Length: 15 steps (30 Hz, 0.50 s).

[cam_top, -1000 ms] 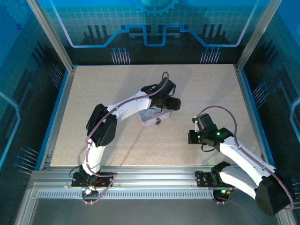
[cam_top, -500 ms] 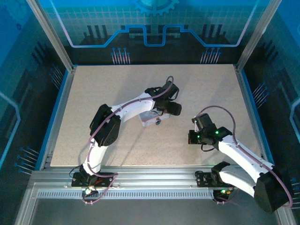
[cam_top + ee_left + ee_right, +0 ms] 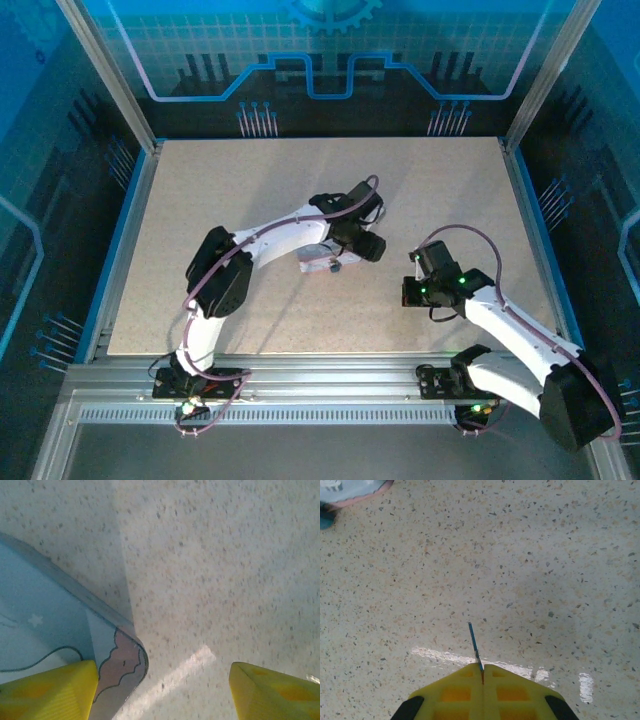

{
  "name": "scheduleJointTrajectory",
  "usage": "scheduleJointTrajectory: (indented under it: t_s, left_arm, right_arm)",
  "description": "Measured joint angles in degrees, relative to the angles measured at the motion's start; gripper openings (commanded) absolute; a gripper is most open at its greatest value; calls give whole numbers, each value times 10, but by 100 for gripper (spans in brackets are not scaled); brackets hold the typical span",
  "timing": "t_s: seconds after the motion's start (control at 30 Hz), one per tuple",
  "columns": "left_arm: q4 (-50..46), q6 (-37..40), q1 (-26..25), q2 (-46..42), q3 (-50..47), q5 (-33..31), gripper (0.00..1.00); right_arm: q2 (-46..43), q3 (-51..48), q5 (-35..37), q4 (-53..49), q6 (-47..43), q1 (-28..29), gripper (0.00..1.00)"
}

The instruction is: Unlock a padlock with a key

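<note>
The thin key (image 3: 474,642) sticks out from the tips of my right gripper (image 3: 483,667), which is shut on it just above the speckled table. The tiny dark bluish padlock (image 3: 326,519) lies far ahead of it at the upper left, beside the tin (image 3: 350,487). From above, the padlock (image 3: 334,266) sits at the tin's (image 3: 318,256) near edge. My left gripper (image 3: 162,690) is open and low over the tin's rounded corner (image 3: 120,660). One yellow finger (image 3: 50,690) is over the lid, the other (image 3: 272,692) over bare table.
The speckled tabletop (image 3: 250,190) is bounded by a blue rim and metal frame posts. My right gripper (image 3: 410,291) hovers right of the tin, a short way from my left gripper (image 3: 366,246).
My left gripper has moved toward the near side, down along the tin's right end. The right arm and the key have stayed still.
</note>
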Motion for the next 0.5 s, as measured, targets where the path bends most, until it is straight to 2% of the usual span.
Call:
scheduleJointTrajectory:
  t_s: [0.27,0.5]
  left_arm:
    - [-10,16,-1,-68,-89,32,70]
    - [-10,9,2,-117,-139,36,73]
  right_arm:
    - [15,0,-11,12,-6,-2,0]
    - [27,2,-25,22,-7,-2,0]
